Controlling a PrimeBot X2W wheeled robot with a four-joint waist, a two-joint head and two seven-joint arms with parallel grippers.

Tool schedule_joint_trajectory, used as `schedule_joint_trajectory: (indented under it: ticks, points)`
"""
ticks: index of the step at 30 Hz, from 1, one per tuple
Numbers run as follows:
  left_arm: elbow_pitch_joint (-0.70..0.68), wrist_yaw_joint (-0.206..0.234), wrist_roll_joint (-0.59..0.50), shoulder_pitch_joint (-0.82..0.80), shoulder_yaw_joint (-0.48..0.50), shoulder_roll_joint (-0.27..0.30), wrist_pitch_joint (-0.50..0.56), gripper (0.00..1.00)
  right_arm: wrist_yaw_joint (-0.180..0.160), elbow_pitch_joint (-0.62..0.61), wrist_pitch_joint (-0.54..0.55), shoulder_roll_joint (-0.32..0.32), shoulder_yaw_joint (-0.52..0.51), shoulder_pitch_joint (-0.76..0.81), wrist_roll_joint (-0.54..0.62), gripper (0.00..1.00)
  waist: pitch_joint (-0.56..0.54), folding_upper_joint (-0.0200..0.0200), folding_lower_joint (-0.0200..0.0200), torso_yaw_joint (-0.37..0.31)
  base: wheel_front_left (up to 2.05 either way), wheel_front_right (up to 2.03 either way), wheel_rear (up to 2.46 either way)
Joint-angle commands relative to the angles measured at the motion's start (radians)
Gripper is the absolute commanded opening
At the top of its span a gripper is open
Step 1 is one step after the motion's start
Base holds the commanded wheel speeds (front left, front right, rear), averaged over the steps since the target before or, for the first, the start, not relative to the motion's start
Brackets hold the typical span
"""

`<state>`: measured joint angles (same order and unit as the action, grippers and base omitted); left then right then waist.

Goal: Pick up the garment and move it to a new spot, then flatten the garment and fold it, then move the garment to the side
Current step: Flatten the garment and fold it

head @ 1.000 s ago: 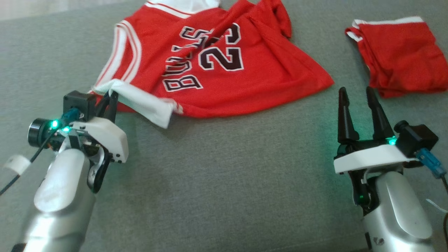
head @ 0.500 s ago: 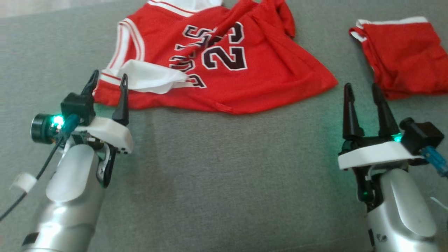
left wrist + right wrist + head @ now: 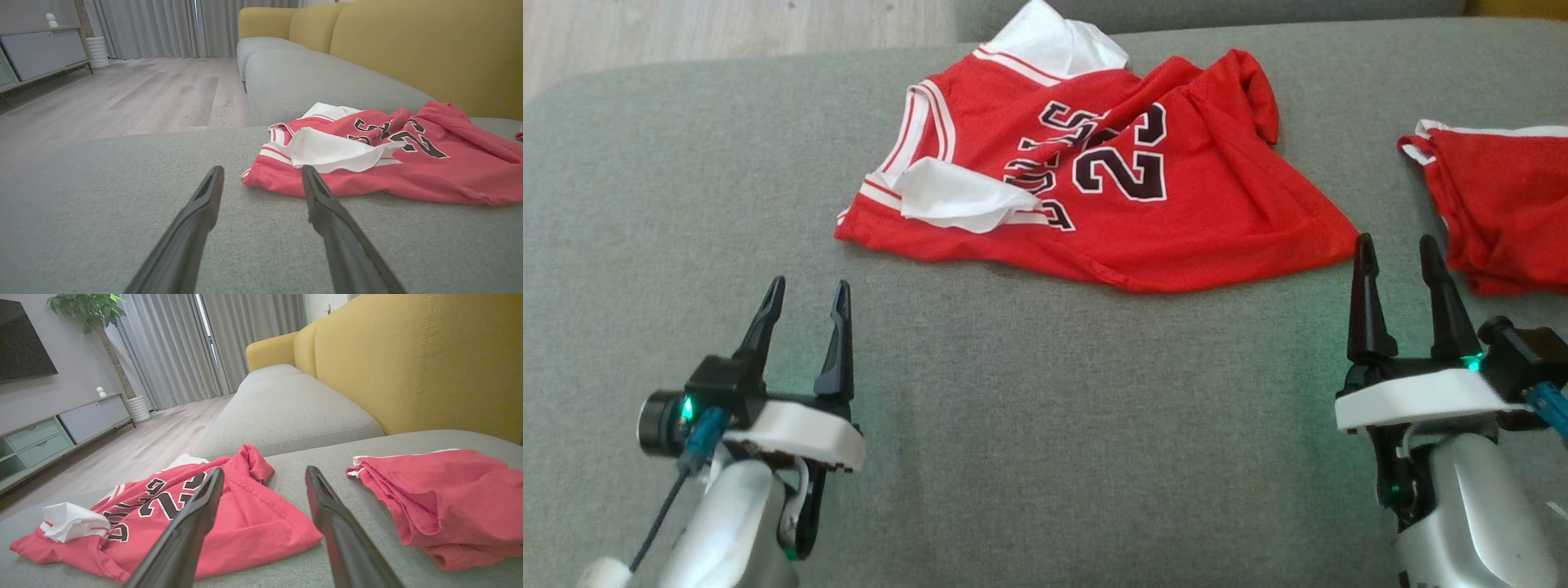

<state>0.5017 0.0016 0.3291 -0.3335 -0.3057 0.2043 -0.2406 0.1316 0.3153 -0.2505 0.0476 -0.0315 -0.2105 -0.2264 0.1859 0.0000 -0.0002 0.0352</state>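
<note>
Right gripper [image 3: 264, 471] comes up from 6 o'clock with its fingers spread and nothing between them. The red jersey [image 3: 253, 514] is lying crumpled on the grey sofa seat [image 3: 286, 412], running from about 8 o'clock to the middle, number 23 facing up. A white flap [image 3: 69, 522] is flipped out at its 8 o'clock end. The finger on the 7 o'clock side overlaps the jersey, and I can't tell if it's touching.

A second red garment [image 3: 449, 498] is folded up around 4 o'clock, clear of the jersey. There's a yellow backrest [image 3: 408, 355] at 2 o'clock, curtains [image 3: 184, 347] at 12, a plant [image 3: 94, 310] at 11, a TV [image 3: 22, 343] at 10 and a cabinet [image 3: 61, 428] at 9.
</note>
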Motion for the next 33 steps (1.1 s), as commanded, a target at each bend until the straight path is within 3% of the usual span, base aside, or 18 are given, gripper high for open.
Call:
schedule_joint_trajectory:
  ticks: [1,12,21,33]
  points:
    - [-0.052,0.014,0.009,-0.012,0.042,0.014,-0.015,1.00,-0.001,-0.037,-0.002,0.003,0.031,-0.008,-0.002,1.00,-0.007,0.0000,0.0002,0.001,0.00,0.00,0.00]
    - [-0.100,0.005,0.012,-0.060,0.018,0.018,0.039,1.00,-0.001,-0.055,0.003,0.003,0.055,-0.030,-0.015,1.00,0.042,0.0000,0.0002,-0.047,0.00,0.00,0.00]
    - [-0.001,-0.034,0.049,-0.207,-0.008,-0.022,0.142,1.00,-0.001,-0.059,-0.001,0.003,0.061,-0.051,-0.019,1.00,0.110,0.0000,0.0002,-0.096,0.00,0.00,0.00]
    - [0.183,0.038,0.054,-0.303,0.018,-0.022,0.176,1.00,-0.001,-0.052,-0.007,0.003,0.062,-0.065,-0.029,1.00,0.139,0.0000,0.0002,-0.135,0.00,0.00,0.00]
